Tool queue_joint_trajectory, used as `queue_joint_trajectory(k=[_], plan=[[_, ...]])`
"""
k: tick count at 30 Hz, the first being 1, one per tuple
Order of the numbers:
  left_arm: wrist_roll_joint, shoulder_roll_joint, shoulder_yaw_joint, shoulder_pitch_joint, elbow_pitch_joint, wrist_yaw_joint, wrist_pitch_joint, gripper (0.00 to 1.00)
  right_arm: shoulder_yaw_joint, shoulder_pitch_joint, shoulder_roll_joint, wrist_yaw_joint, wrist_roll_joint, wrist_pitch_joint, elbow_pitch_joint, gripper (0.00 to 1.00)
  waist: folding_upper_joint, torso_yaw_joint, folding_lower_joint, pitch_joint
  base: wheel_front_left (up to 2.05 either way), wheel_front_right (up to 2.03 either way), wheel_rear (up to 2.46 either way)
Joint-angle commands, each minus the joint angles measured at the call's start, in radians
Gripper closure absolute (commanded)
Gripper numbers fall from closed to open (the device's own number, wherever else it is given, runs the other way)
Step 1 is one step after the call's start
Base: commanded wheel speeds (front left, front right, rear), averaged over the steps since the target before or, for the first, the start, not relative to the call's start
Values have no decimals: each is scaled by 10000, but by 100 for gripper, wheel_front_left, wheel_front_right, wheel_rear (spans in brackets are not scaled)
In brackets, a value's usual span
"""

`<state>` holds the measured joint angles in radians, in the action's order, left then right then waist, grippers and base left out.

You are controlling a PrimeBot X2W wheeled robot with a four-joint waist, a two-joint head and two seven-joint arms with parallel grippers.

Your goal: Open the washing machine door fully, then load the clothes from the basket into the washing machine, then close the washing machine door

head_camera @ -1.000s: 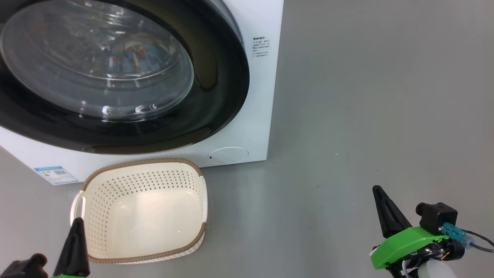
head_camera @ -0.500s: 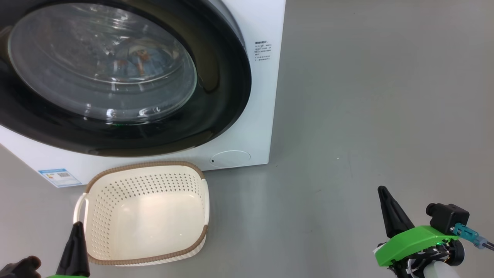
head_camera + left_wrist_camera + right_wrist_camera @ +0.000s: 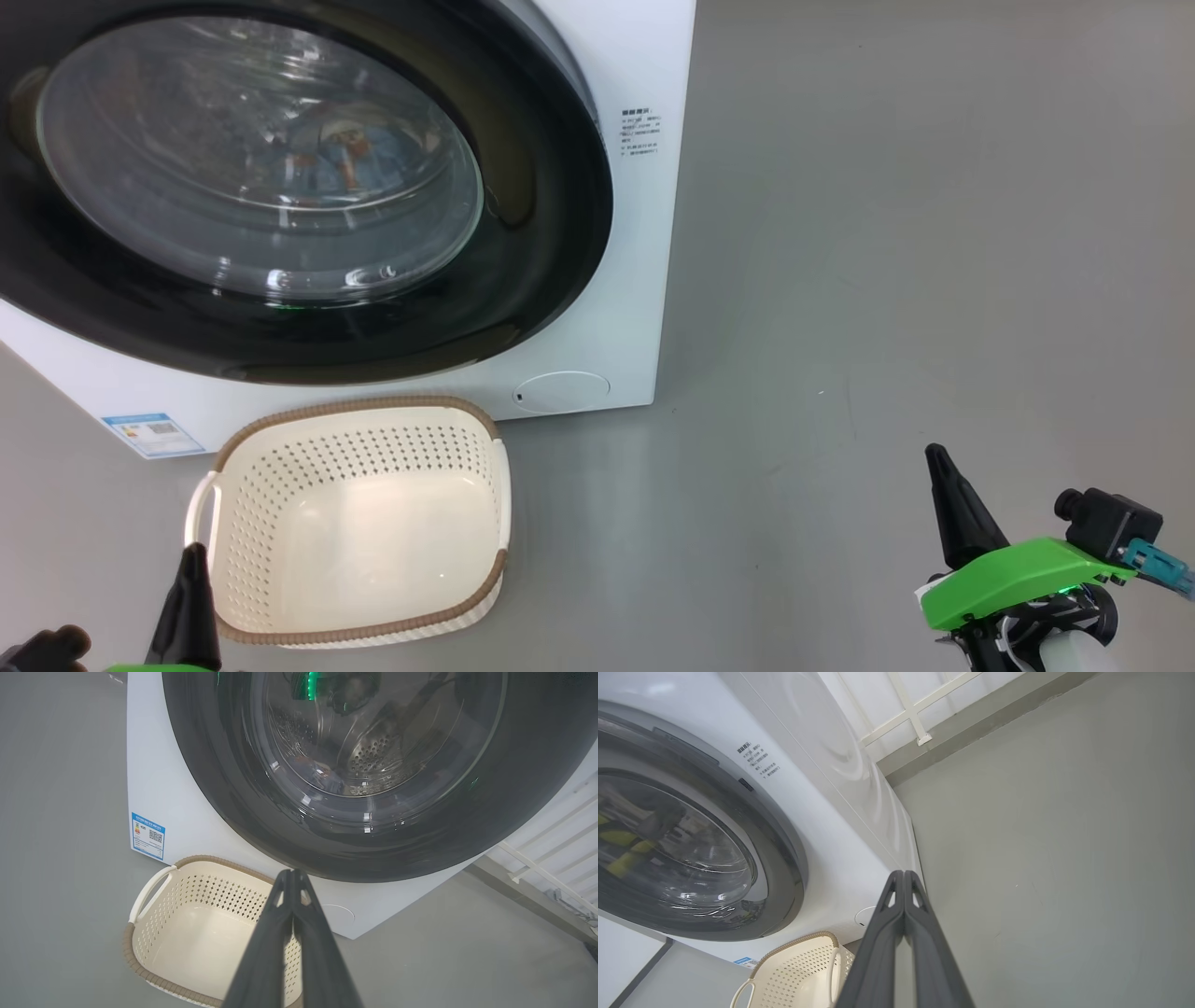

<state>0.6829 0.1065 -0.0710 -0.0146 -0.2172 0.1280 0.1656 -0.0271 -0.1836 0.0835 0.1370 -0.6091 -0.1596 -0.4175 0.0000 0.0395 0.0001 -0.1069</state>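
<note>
Black glossy door (image 3: 532, 233) shut; blue-orange clothes (image 3: 359, 149) visible through it.

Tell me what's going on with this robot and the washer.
The robot faces the washing machine. The washing machine door looks shut, with the clothes visible through it. The basket sits empty on the floor in front. The left gripper and right gripper are both shut, holding nothing.
</note>
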Motion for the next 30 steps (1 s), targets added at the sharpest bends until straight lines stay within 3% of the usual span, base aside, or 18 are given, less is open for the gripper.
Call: queue_joint_trajectory(k=[1, 30], plan=[[229, 131, -137, 398, 170, 8, -66, 100, -26, -37, 29, -17, -248, 31, 296, 100, 0, -6, -1, 11, 0, 0, 0], [3121, -62, -197, 676, 4, 17, -904, 100, -297, 202, -85, -32, -3336, 890, 739, 100, 0, -129, -1, 342, 0, 0, 0]])
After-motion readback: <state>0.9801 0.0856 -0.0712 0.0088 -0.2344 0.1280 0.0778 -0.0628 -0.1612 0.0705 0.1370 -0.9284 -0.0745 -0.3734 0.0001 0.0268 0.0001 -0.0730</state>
